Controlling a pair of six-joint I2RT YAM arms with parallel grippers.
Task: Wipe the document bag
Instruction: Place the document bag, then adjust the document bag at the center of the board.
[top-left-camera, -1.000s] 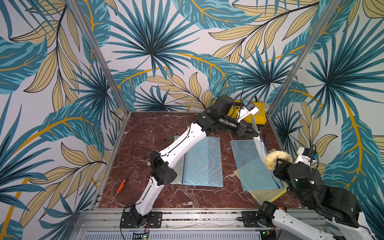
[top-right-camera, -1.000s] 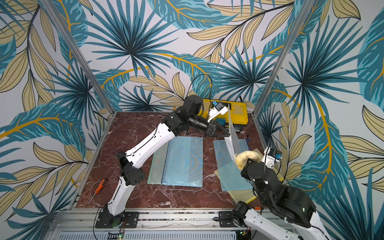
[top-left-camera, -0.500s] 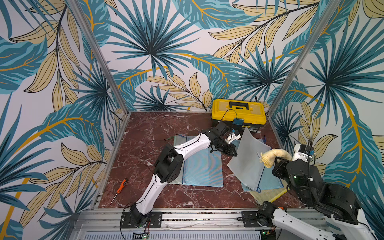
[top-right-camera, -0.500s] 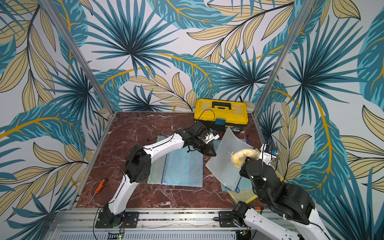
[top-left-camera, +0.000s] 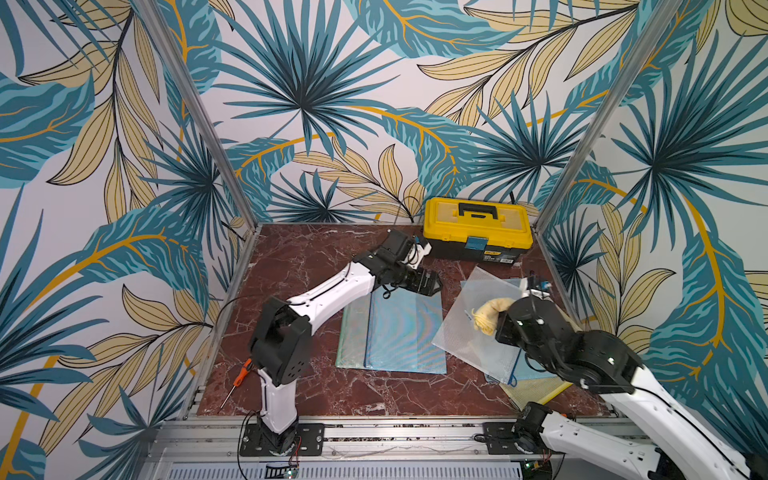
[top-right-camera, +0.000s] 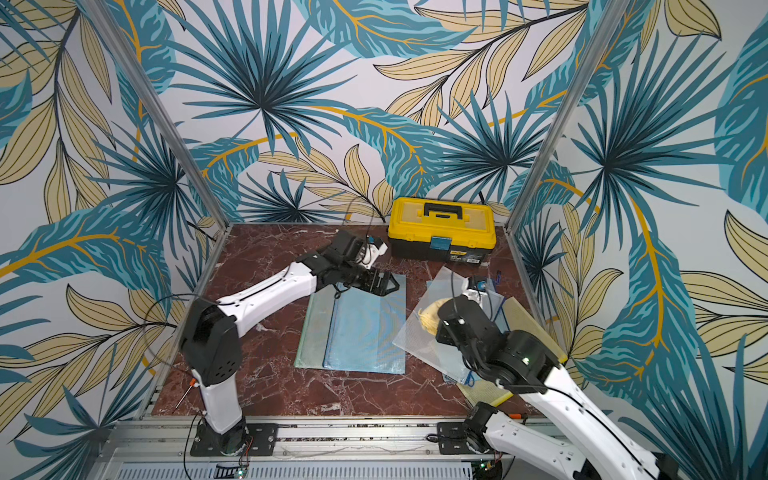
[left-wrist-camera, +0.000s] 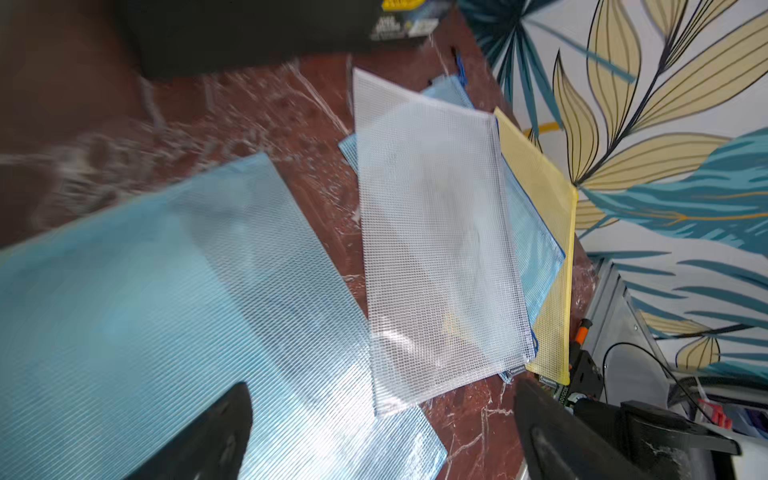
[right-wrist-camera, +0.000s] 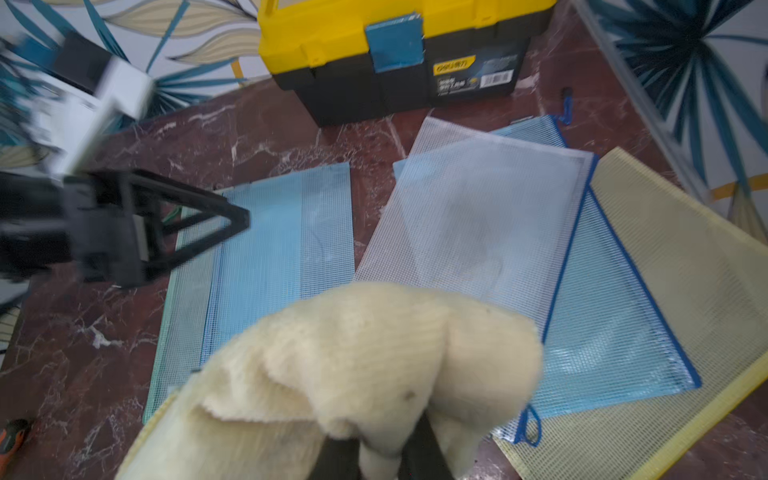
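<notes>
Nearest, the right end effector (right-wrist-camera: 378, 453) is clenched on a cream cloth (right-wrist-camera: 374, 357), which hangs just over the near half of the clear bag (top-left-camera: 459, 338). That bag lies flat and skewed at the right of the worktop (top-left-camera: 311, 257), on top of a blue bag (right-wrist-camera: 615, 324) and a yellow bag (right-wrist-camera: 685, 291).

It looks thin, light and floppy, a slick mesh-patterned sheet. Resting on two equally smooth bags, it will probably skate or buckle under a wipe. The far corner or the bound long edge seems the best place to pin or pinch it, clear of the cloth's path.

Left of the clear bag, a second stack (top-left-camera: 403, 328) of bluish bags lies mid-worktop. The left end effector (top-left-camera: 430, 283) hovers at its far edge, jaws spread wide and holding nothing. A toolbox (top-left-camera: 478, 226) stands against the back wall.

The cloth buries the right fingertips. In both top views the right arm covers part of the clear bag's right side. Both wrist views are blurred. A greyish patch on the clear bag could be dirt or glare; I cannot tell which. Its zip pull shows as a blue loop at the near corner.
</notes>
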